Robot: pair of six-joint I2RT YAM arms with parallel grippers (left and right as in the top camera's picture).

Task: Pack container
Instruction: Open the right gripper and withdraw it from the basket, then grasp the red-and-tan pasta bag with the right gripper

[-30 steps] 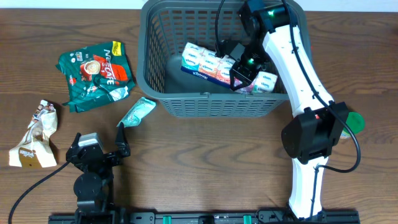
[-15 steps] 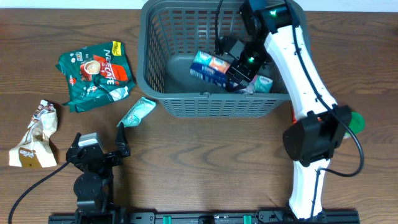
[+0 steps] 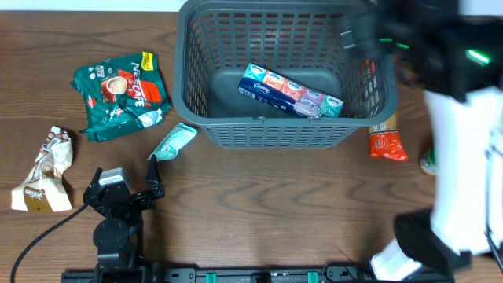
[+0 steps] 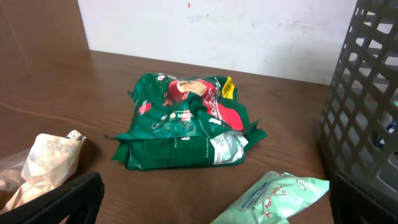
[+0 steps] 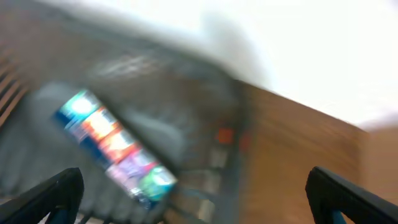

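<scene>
The container, a dark grey slotted basket, stands at the back middle of the table. A multicoloured tissue pack lies flat on its bottom, and shows blurred in the right wrist view. My right gripper is open and empty. It hangs above the basket's right side, and overhead the arm is a blur. My left gripper rests open near the front left. A mint-green packet lies just ahead of it, beside the basket wall.
A green coffee bag lies left of the basket. A crumpled beige packet sits near the left edge. A red and tan packet lies just right of the basket's front corner.
My right gripper has opened and let go of the tissue pack, which now lies on the basket's bottom. The right arm has swung up and to the right. The left arm has not moved.
</scene>
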